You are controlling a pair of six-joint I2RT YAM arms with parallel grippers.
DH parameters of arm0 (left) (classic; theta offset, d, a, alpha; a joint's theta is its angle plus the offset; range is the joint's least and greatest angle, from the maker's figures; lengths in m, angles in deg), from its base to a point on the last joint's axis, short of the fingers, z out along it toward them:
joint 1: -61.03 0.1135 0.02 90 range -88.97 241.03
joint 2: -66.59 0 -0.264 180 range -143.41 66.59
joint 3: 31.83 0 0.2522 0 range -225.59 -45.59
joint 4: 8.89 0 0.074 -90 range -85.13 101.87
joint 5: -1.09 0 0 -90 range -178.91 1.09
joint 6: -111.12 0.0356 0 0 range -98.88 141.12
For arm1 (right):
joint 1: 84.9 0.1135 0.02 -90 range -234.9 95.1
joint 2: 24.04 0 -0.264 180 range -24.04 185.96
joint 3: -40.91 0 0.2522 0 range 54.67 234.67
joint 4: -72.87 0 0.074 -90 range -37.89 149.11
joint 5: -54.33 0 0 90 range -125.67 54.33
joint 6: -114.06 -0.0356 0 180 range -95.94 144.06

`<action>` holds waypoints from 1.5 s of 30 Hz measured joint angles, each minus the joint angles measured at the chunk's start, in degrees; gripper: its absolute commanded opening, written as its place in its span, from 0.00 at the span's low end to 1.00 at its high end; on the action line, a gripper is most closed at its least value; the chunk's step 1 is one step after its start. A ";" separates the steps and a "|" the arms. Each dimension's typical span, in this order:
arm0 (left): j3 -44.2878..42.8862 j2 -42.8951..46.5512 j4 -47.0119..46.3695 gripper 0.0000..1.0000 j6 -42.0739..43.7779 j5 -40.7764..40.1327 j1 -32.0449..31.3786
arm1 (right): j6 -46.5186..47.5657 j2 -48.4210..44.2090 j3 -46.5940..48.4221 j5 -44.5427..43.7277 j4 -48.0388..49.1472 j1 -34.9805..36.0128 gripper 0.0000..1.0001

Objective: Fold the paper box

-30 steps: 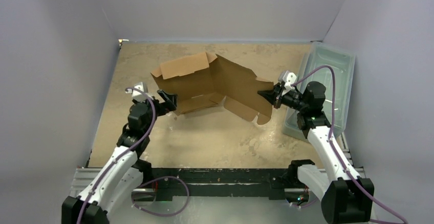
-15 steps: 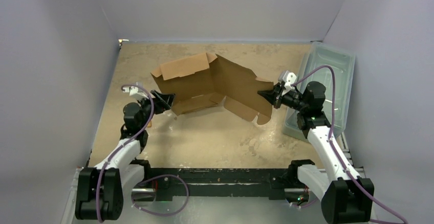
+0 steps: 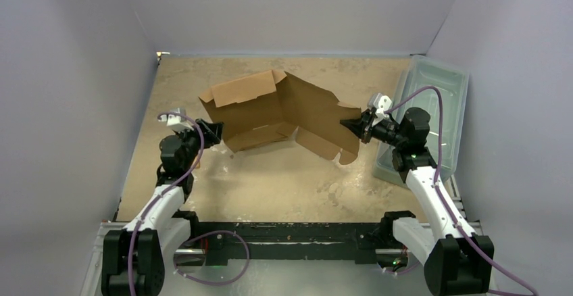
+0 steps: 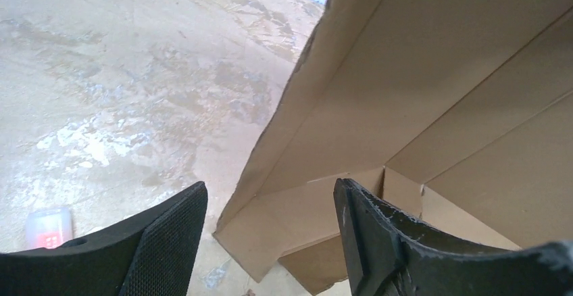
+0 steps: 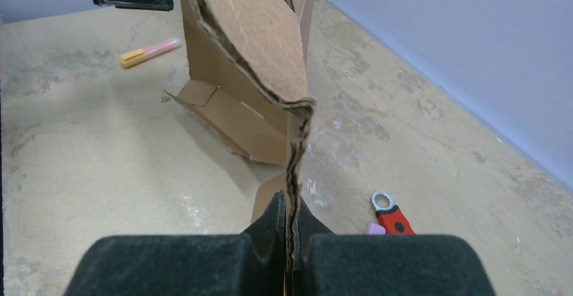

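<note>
Soft, even overhead light — muted, matte tones.
The paper box (image 3: 270, 103) casts a faint shadow toward 6 o'clock on the table (image 3: 270, 188) — top view slightly soft.

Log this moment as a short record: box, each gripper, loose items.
box: paper box partly folded, panels standing up from the table
left gripper: open, at the box's left corner, not clamping
right gripper: shut on the box's right edge
loose items: red-handled wrench, pink marker, plastic bin at right
</note>
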 measured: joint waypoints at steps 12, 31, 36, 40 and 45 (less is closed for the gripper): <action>-3.41 -11.56 -5.01 0.16 2.91 8.09 0.15 | -0.26 0.00 0.00 0.00 0.00 0.00 0.00; -6.95 6.49 14.71 0.70 1.44 -3.15 -3.87 | -0.42 -0.02 0.35 -0.04 -0.35 0.00 0.00; -6.91 5.01 16.85 0.72 1.27 -7.54 -1.55 | -0.44 -0.02 0.37 -0.07 -0.61 0.00 0.00; -6.91 -1.81 11.23 0.71 1.31 -3.65 0.04 | -0.44 -0.02 0.37 -0.07 -0.70 0.00 0.00; -7.65 -12.96 5.25 0.49 1.31 2.84 1.38 | -0.44 -0.02 0.39 -0.07 -0.87 0.00 0.00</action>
